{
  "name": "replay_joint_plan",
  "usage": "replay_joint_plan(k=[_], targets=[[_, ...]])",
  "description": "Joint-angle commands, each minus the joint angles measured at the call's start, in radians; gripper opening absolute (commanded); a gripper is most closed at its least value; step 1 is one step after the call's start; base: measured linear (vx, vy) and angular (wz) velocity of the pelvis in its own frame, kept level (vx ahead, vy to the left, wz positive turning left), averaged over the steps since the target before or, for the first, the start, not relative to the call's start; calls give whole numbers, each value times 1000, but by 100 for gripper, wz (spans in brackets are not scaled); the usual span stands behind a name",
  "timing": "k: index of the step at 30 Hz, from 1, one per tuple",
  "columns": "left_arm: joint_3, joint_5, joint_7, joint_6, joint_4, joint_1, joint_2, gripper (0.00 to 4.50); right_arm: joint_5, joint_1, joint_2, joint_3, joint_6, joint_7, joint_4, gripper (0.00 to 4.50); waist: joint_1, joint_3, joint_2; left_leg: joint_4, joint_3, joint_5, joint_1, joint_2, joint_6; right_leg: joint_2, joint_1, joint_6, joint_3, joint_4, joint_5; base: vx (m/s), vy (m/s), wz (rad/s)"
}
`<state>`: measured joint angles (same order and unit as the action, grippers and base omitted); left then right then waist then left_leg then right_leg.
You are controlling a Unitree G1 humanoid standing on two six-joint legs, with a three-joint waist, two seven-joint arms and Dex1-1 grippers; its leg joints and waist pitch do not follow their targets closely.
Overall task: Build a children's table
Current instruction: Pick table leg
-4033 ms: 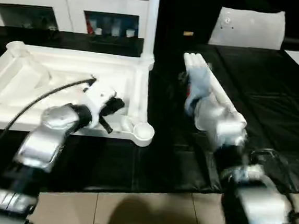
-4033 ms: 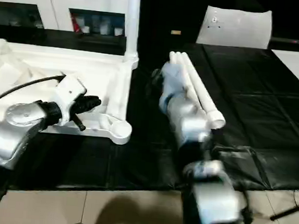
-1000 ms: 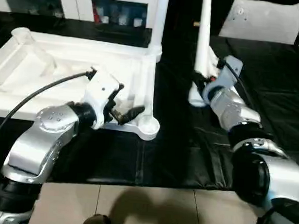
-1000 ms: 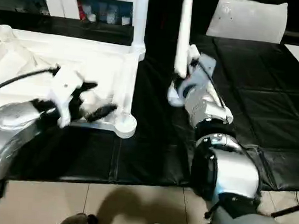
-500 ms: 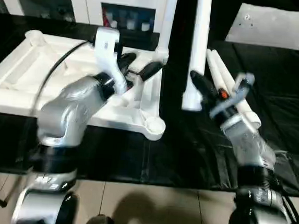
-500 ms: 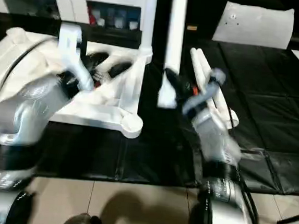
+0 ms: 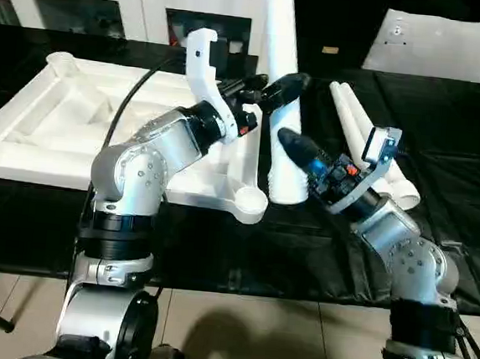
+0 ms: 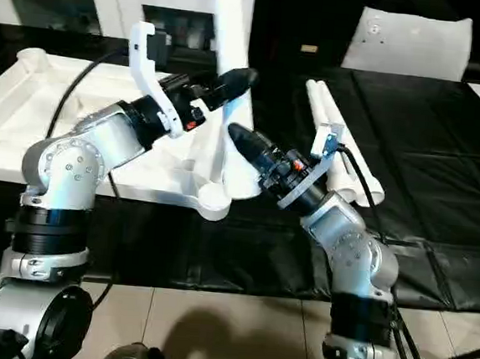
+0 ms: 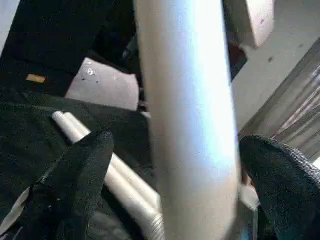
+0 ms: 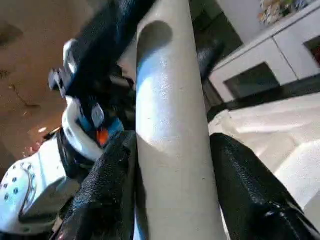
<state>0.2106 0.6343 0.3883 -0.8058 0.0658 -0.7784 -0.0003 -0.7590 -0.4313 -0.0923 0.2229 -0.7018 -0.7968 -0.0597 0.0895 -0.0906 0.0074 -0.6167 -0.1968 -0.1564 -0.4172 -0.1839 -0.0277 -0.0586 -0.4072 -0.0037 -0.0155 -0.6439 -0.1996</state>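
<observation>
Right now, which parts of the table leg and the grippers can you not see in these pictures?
- Held leg: top cut off by the head views' upper edge.
- Leg's lower end: its seating in the tabletop is unclear.
- Left gripper: contact with the leg unclear.
- Right gripper: one fingertip hidden behind the leg in the head views.

The tabletop (image 7: 52,121) lies on the left half of the desk (image 7: 447,122), underside up. Just off its near right corner socket (image 7: 249,202) a leg (image 7: 282,107) stands upright, between both claws. Two more legs (image 7: 369,145) lie side by side to the right. A cabinet (image 7: 113,0) stands behind the desk's far edge.
</observation>
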Motion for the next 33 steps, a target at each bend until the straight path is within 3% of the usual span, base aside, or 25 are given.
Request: replay_joint_plan(k=[1,9,13,14,26,33], targets=[[6,16,5,0,4,-13,5,410,-18,3,-13,-10,2,12,40,187,1,99,1,66,24,-146,35,-35,-6,-66,43,-192,25,87,-151,0,0,0],[0,21,16,11,-10,8,16,337,64,15,-17,-62,62,32,60,187,1,98,0,67,24,-143,35,-36,-8,-67,42,-185,25,87,-144,0,0,0],[-4,7,-12,3,-12,15,19,334,140,13,-26,-102,129,62,57,187,-1,98,1,67,24,-152,35,-36,-17,-67,42,-178,26,87,-152,0,0,0],[-1,-21,-60,5,-2,16,17,334,219,11,-37,-149,188,84,46,187,-1,97,2,68,24,-154,36,-37,-22,-66,42,-173,26,88,-154,0,0,0],[-13,-67,-163,39,-25,47,-24,334,336,37,-4,-243,304,143,69,187,-4,98,0,67,25,-156,34,-37,-5,-65,43,-177,27,87,-126,0,0,0],[-11,-107,-257,68,-37,63,-58,327,418,39,23,-275,398,204,53,187,-9,94,0,70,26,-197,35,-37,-15,-63,38,-157,29,94,-187,0,0,0]])
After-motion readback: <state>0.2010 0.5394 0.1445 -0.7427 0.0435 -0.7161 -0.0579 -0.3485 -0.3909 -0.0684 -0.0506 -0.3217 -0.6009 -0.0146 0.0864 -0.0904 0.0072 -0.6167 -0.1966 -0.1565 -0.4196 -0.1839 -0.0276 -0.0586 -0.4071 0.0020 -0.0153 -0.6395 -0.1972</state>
